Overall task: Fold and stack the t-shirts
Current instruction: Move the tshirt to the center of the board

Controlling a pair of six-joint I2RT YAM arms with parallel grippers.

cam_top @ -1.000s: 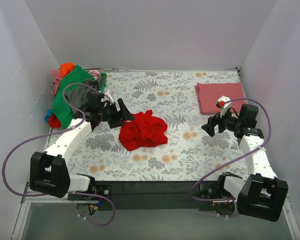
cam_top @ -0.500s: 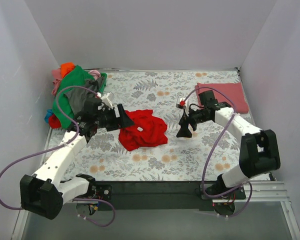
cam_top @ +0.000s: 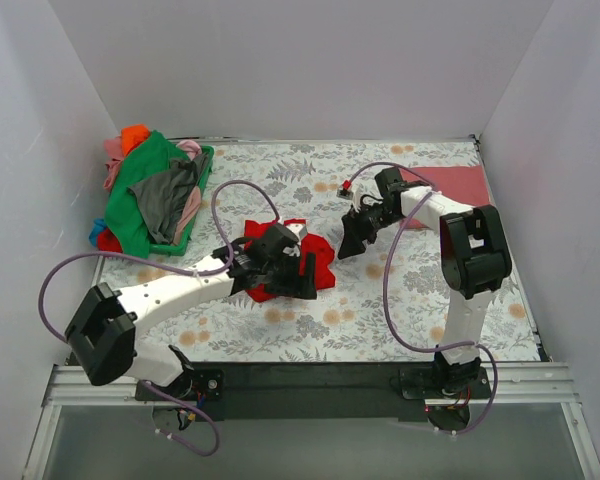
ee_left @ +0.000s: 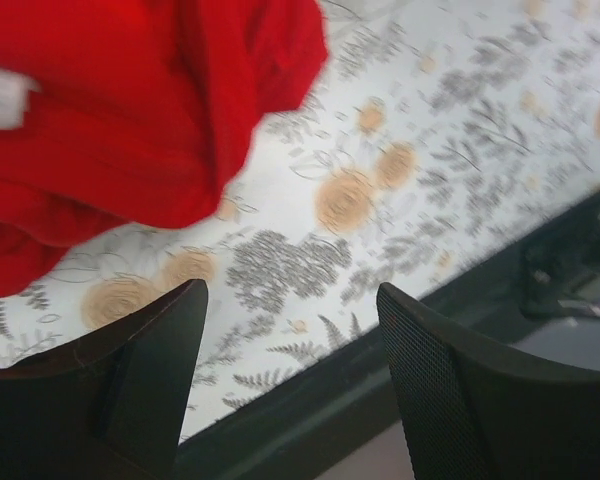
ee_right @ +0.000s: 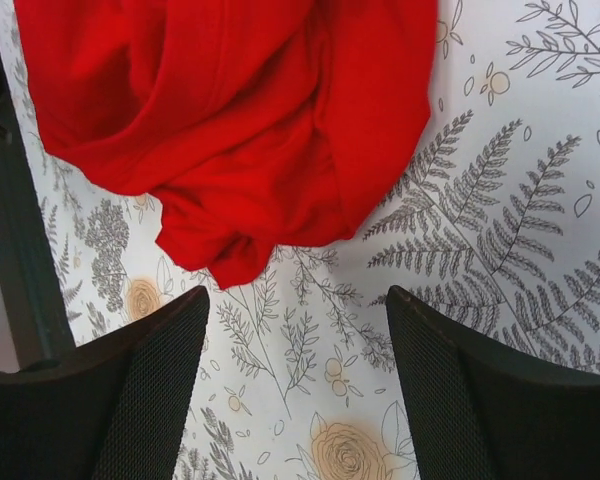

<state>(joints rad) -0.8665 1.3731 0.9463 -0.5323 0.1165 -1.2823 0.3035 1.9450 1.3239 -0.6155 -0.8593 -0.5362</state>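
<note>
One red t-shirt (cam_top: 323,256), one rose t-shirt (cam_top: 462,184), one mixed pile (cam_top: 138,192).

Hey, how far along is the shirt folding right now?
Done: one rose-red shirt lies folded at the far right. In hand: nothing is gripped yet; the left fingers and right fingers are open next to the crumpled red shirt in the middle. Left: folding that one, plus the pile of shirts at the far left.

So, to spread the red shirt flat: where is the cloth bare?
Bare: far strip between shirt pile and folded rose-red shirt; near right corner of the table cloth. Crowded: middle, with red shirt, left gripper and right gripper.
</note>
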